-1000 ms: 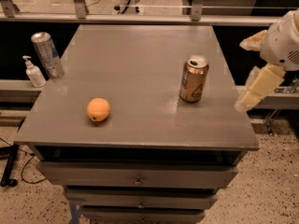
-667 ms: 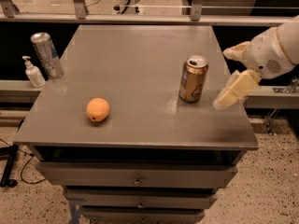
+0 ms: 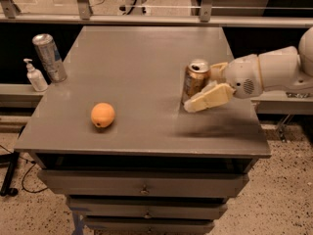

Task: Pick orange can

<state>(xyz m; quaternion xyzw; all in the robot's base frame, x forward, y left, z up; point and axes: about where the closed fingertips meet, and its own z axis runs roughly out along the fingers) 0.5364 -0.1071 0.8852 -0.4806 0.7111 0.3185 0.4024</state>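
Observation:
The orange can (image 3: 194,80), short and golden-orange with a silver top, stands upright on the right part of the grey table (image 3: 137,58). My gripper (image 3: 206,85) reaches in from the right at can height. It is open. One cream finger (image 3: 209,98) lies in front of the can's lower right side, and the other finger (image 3: 219,68) sits behind its upper right side. The can is partly between the fingers. I cannot tell whether they touch it.
A round orange fruit (image 3: 102,115) lies at the table's front left. A taller silver can (image 3: 49,57) stands at the back left corner, with a white pump bottle (image 3: 35,76) on a shelf beside it. Drawers (image 3: 142,187) sit below the table front.
My gripper has moved left from beyond the table's right edge up to the orange can, and its fingers now flank the can's right side. The can has shifted slightly left; the fruit and silver can have not moved.

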